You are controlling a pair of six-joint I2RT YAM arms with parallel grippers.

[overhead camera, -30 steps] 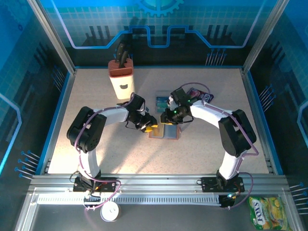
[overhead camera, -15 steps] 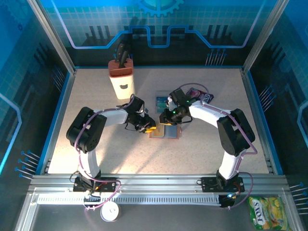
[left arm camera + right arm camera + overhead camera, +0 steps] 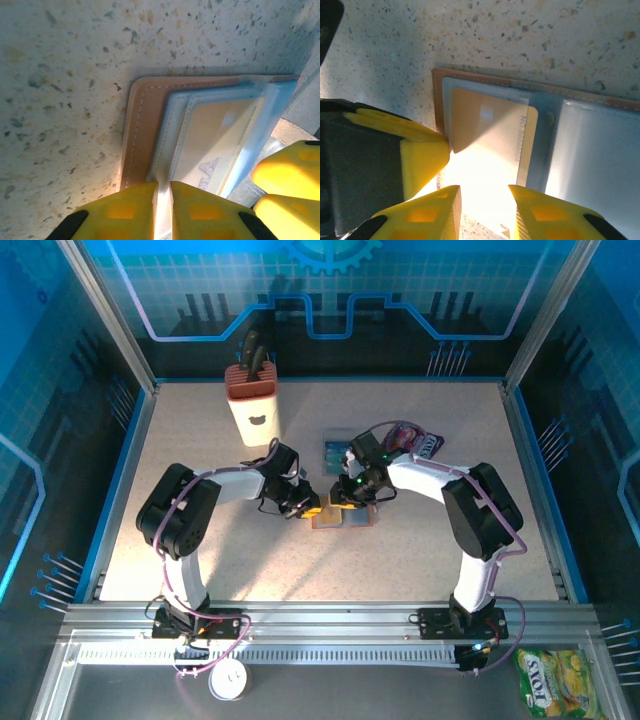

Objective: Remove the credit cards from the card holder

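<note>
Blue panelled walls (image 3: pixel 330 300) enclose a pale speckled tabletop (image 3: pixel 420 550); a cream knife block (image 3: pixel 253 405) stands at the back; the card holder (image 3: pixel 358 519) lies open mid-table, a tan card (image 3: pixel 485 125) in its pocket; the left gripper (image 3: pixel 163 187) pinches the card holder's edge, fingers nearly together; the right gripper (image 3: pixel 484 192) hovers over the tan card, fingers spread.

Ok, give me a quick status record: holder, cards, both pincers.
card holder: open flat on the table, blue-grey inside facing up
tan card: lying on the holder's inside, not yet clear of it
teal card: flat on the table beyond the holder
left pincer: shut on the holder's edge
right pincer: open, fingers over the tan card
</note>
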